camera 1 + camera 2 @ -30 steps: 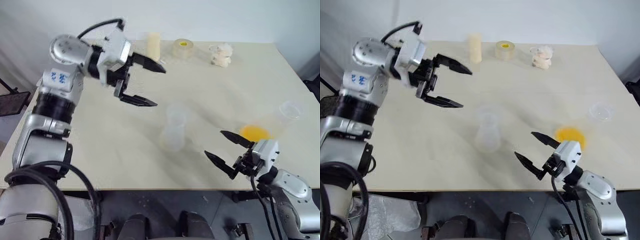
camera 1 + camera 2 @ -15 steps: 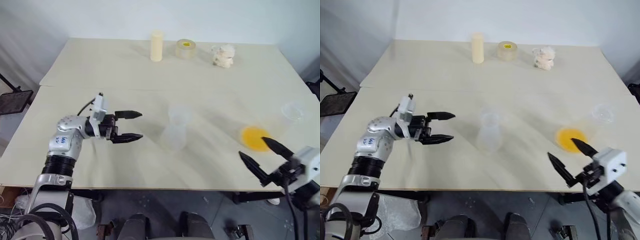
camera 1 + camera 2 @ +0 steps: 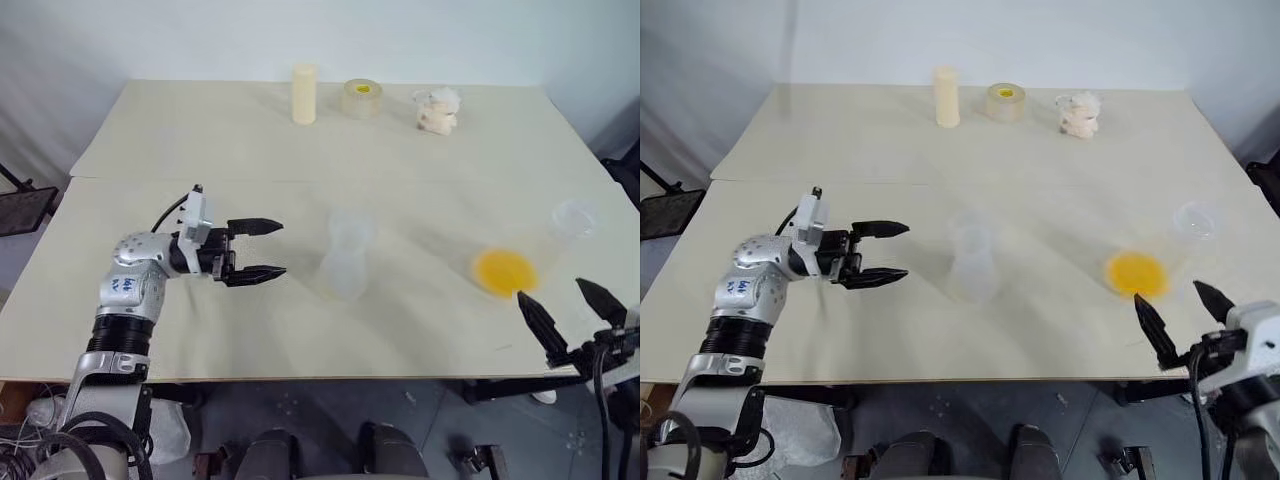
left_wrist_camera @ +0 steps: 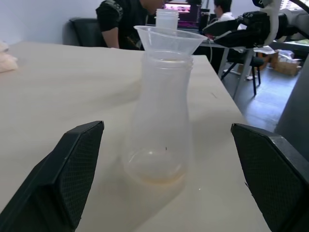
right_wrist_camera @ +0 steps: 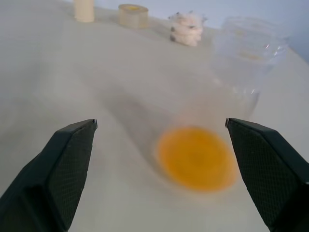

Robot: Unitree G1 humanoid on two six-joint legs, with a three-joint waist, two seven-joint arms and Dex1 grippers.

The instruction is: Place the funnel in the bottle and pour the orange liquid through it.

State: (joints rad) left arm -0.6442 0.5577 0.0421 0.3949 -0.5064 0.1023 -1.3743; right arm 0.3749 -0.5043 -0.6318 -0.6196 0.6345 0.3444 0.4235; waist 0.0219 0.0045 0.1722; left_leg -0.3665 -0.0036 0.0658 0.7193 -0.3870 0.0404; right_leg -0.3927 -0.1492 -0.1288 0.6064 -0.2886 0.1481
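Left wrist view: the funnel (image 4: 170, 39) already sits in the neck of the bottle (image 4: 159, 121), rim level, spout inside. The bottle stands upright near the middle of the table (image 3: 200, 140), apart from both arms, with only a faint tint at its base; it looks essentially empty.

Change over the last second: the left gripper (image 3: 262, 250) has come down from high over the far left of the table to about a hand's width above the surface, left of the bottle, fingers spread wide and pointing toward it, nothing between them. The right gripper (image 3: 567, 310) has swung out from beside the orange liquid (image 3: 505, 271) to the near right table edge, also spread wide and empty. In the right wrist view it faces the orange liquid (image 5: 196, 157), which lies in a clear container near the right edge. The container's clear upper part rises above the liquid.

Reading: funnel placement appears done; pouring not yet begun. Both arms look staged for it, left to steady the bottle, right to take the container of liquid.

Risk: the funnel is only resting in the neck, so a knock to the bottle could tip it out.
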